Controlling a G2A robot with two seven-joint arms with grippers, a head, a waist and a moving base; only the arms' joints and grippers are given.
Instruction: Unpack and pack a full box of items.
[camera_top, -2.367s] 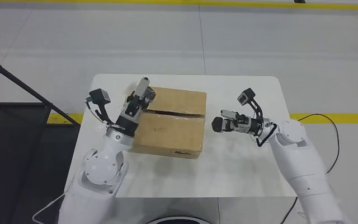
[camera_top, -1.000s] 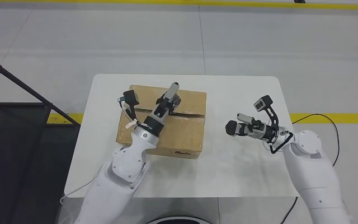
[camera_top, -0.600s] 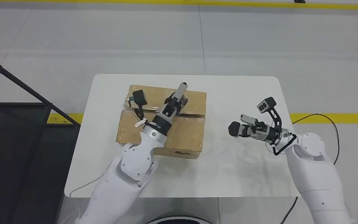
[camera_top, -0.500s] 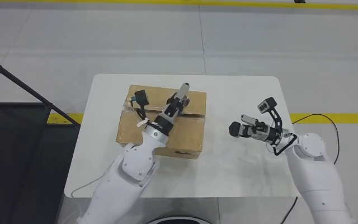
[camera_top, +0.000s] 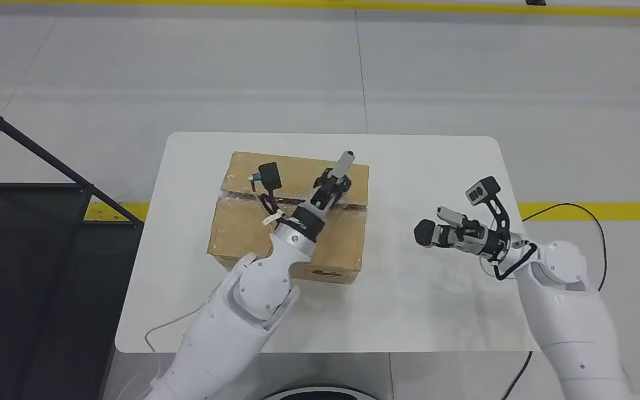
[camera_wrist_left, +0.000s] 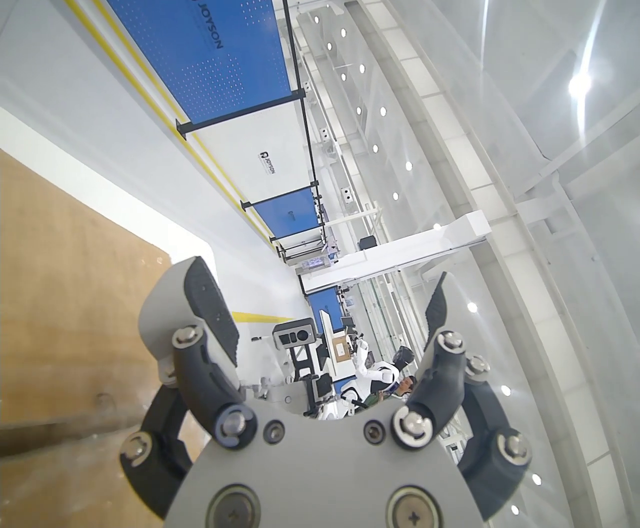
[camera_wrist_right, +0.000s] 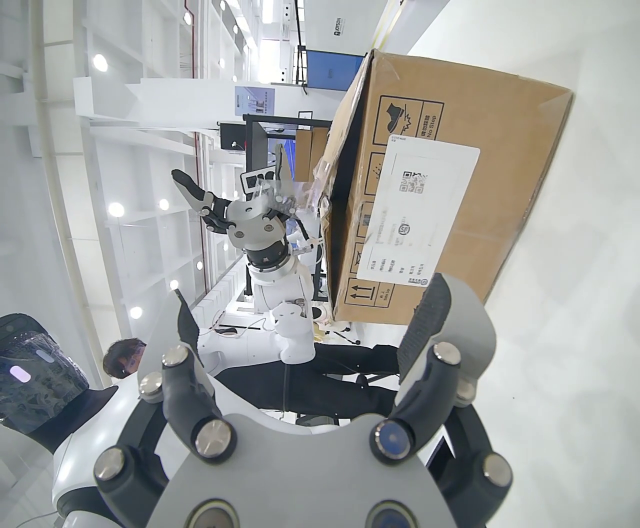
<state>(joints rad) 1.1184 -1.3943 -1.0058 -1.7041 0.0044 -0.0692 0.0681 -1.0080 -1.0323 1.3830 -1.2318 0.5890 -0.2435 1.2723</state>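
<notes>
Cardboard box (camera_top: 290, 215), closed and taped along its top seam (camera_top: 236, 197), is pictured at the middle of the white desk (camera_top: 430, 300), with the left gripper (camera_top: 340, 172) held over its top near the seam end that faces the other arm, fingers spread wide and empty; the right gripper (camera_top: 425, 232) is seen apart from the box, opposite the end wall carrying a white label (camera_wrist_right: 420, 215), its fingers likewise released with nothing between them. Being full, the box is judged heavy, its corrugated walls stiff, its top flaps liable to give under pressure and its clear tape slick; a hold is best taken at the crinkled tape end or under a flap edge
</notes>
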